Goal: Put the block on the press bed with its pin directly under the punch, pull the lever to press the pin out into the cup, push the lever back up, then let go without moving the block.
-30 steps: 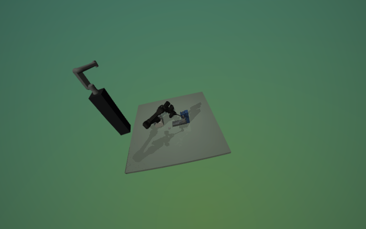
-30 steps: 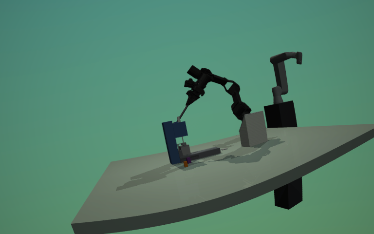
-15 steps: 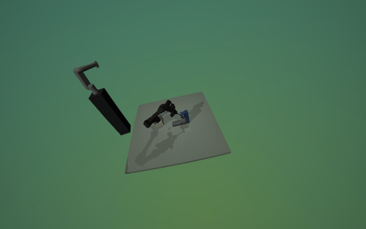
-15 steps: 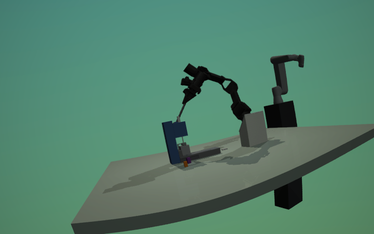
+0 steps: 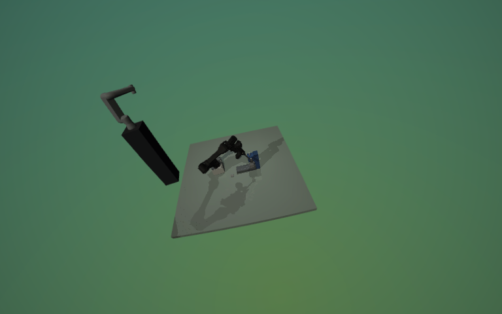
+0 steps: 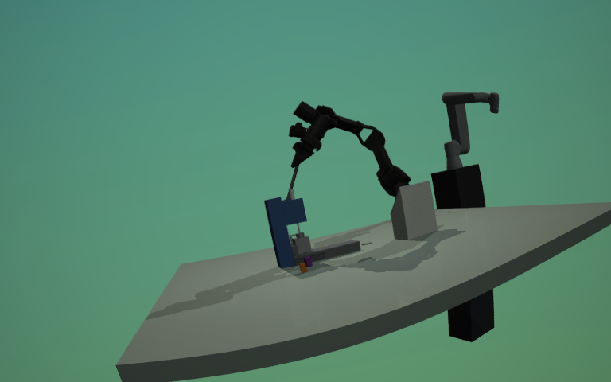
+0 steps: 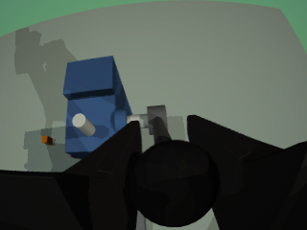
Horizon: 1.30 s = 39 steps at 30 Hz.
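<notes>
The blue press (image 5: 255, 159) (image 6: 278, 234) (image 7: 91, 79) stands upright on the table. Its grey lever (image 6: 293, 181) (image 7: 162, 136) rises steeply from the press head. My gripper (image 6: 294, 165) (image 7: 164, 126) is shut on the lever's black ball knob (image 7: 174, 184), above the press. The grey block (image 6: 302, 244) sits on the dark press bed (image 5: 243, 169) (image 6: 340, 250), below the thin punch (image 6: 297, 228). Whether the punch touches the block or its pin, I cannot tell. The cup and the pin cannot be made out. The block is not visible in the wrist view.
A small orange piece (image 6: 303, 267) (image 7: 47, 140) and a purple piece (image 6: 308, 261) are beside the press foot. A small pale piece (image 5: 232, 175) (image 6: 367, 243) lies off the bed's end. My arm's pale base (image 6: 422, 212) and another arm's black pedestal (image 5: 150, 152) (image 6: 459, 188) stand farther back.
</notes>
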{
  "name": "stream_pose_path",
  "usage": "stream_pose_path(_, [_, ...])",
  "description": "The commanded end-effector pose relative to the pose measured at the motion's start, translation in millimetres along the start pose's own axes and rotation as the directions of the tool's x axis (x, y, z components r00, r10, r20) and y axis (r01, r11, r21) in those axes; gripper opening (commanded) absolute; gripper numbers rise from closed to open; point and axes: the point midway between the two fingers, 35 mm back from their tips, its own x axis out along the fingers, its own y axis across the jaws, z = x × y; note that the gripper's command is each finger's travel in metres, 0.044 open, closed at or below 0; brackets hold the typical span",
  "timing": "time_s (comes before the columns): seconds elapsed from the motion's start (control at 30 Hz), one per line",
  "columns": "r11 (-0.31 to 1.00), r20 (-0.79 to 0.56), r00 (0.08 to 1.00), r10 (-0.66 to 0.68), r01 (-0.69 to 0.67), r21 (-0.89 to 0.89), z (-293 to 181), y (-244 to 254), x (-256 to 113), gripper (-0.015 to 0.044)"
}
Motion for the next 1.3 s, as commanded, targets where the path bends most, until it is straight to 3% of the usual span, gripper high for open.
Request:
stream_pose_path(0.0, [1.0,0.005,1.0,0.001,-0.001,0.006,8.8,-0.3,3.1,0.0])
stream_pose_path(1.03, [1.0,0.002,1.0,-0.002,0.002,0.004,38.7,-0.7,19.5,0.0])
stream_pose_path(1.27, [1.0,0.002,1.0,-0.002,0.002,0.004,38.7,-0.7,19.5,0.0184])
